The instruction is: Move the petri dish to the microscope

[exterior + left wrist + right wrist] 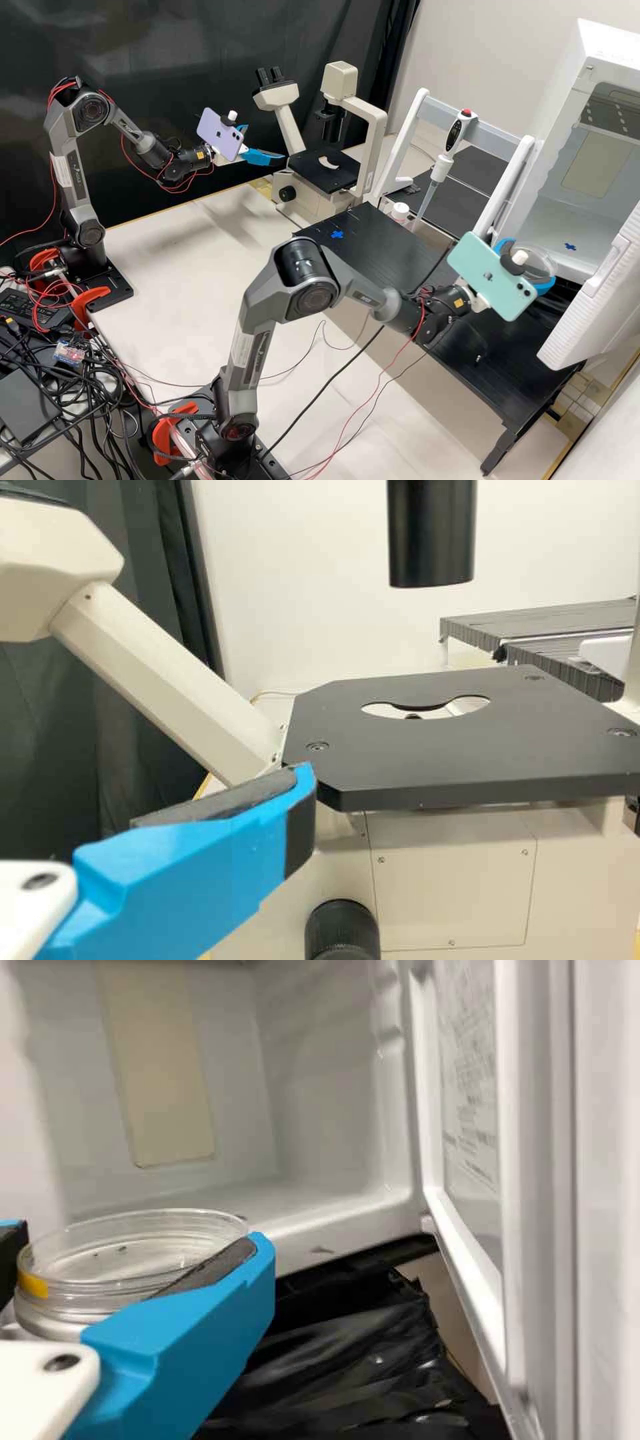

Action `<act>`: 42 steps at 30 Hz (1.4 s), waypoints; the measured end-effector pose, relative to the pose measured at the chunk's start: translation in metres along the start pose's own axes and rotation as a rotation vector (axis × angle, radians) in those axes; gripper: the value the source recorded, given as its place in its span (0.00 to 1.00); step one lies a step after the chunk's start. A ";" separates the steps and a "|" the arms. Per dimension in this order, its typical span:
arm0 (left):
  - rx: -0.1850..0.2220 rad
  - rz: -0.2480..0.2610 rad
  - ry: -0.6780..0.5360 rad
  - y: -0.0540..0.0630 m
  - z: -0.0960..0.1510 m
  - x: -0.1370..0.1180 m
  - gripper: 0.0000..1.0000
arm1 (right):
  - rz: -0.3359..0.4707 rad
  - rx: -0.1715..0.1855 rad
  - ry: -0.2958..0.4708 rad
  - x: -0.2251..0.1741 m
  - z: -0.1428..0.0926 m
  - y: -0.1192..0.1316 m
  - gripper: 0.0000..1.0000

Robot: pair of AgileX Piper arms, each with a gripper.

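Evidently the right gripper [535,261] pinches the petri dish [110,1260] by its sides to keep it level, just outside the open white box [567,100]; the left gripper [267,143], jaws wide and unloaded near the microscope [303,200], is probably just idle.

A black curtain [167,40] hangs beside a pale wall [493,53].

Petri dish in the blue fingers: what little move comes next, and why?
Probably ease the right gripper away from the white cabinet, toward the microscope: it holds the petri dish near the cabinet's open door, and the microscope stands farther off.
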 end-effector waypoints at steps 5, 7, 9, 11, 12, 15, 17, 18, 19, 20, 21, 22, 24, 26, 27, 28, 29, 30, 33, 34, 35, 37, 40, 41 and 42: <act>0.000 0.000 0.000 0.000 0.000 0.000 1.00 | -0.008 0.013 0.093 -0.039 -0.025 -0.013 0.00; 0.000 0.000 0.000 0.000 0.000 0.000 1.00 | -0.037 0.019 0.129 -0.054 -0.036 -0.023 0.00; 0.000 0.000 0.000 0.000 0.000 0.000 1.00 | -0.077 0.021 0.170 -0.065 -0.048 -0.034 0.00; 0.000 0.000 0.000 0.000 0.000 0.000 1.00 | -0.116 0.003 0.209 -0.073 -0.059 -0.044 0.00; 0.000 0.000 0.000 0.000 0.000 0.000 1.00 | -0.140 -0.006 0.238 -0.078 -0.067 -0.050 0.00; 0.000 0.000 0.000 0.000 0.000 0.000 1.00 | -0.202 -0.019 0.306 -0.091 -0.084 -0.066 0.00; 0.000 0.000 0.000 0.000 0.000 0.000 1.00 | -0.231 -0.026 0.352 -0.098 -0.095 -0.074 0.00; 0.000 0.000 0.000 0.000 0.000 0.000 1.00 | -0.256 -0.037 0.386 -0.103 -0.103 -0.081 0.00; 0.000 0.000 0.000 0.000 0.000 0.000 1.00 | -0.269 -0.042 0.405 -0.105 -0.108 -0.085 0.00; 0.000 0.000 0.000 0.000 0.000 0.000 1.00 | -0.292 -0.055 0.445 -0.110 -0.117 -0.092 0.00; 0.000 0.000 0.000 0.000 0.000 0.000 1.00 | -0.315 -0.065 0.487 -0.115 -0.126 -0.099 0.00; 0.000 0.000 0.000 0.000 0.000 0.000 1.00 | -0.320 -0.072 0.499 -0.117 -0.128 -0.101 0.00; 0.000 0.000 0.000 0.000 0.000 0.000 1.00 | -0.352 -0.096 0.551 -0.125 -0.141 -0.113 0.00; 0.000 0.000 0.000 0.000 0.000 0.000 1.00 | -0.383 -0.115 0.589 -0.132 -0.152 -0.126 0.00; 0.000 0.000 0.000 0.000 0.000 0.000 1.00 | -0.398 -0.123 0.601 -0.134 -0.157 -0.131 0.00; 0.000 0.000 0.000 0.000 0.000 0.000 1.00 | -0.419 -0.130 0.610 -0.136 -0.161 -0.138 0.00; 0.000 0.000 0.000 0.000 0.000 0.000 1.00 | -0.426 -0.134 0.615 -0.137 -0.165 -0.142 0.00; 0.000 0.000 0.000 0.000 0.000 0.000 1.00 | -0.441 -0.148 0.621 -0.137 -0.170 -0.149 0.00; 0.000 0.000 0.000 0.000 0.000 0.000 1.00 | -0.482 -0.158 0.620 -0.133 -0.181 -0.167 0.00; 0.000 0.000 0.000 0.000 0.000 0.000 1.00 | -0.490 -0.158 0.618 -0.131 -0.182 -0.171 0.00; 0.000 0.000 0.000 0.000 0.000 0.000 1.00 | -0.504 -0.160 0.614 -0.127 -0.187 -0.180 0.00; 0.000 0.000 0.000 0.000 0.000 0.000 1.00 | -0.533 -0.164 0.602 -0.122 -0.190 -0.193 0.00; 0.000 0.000 0.000 0.000 0.000 0.000 1.00 | -0.564 -0.161 0.581 -0.111 -0.197 -0.211 0.00; 0.000 0.000 0.000 0.000 0.000 0.000 1.00 | -0.575 -0.161 0.573 -0.108 -0.198 -0.217 0.00; 0.000 0.000 0.000 0.000 0.000 0.000 1.00 | -0.584 -0.163 0.568 -0.105 -0.199 -0.222 0.00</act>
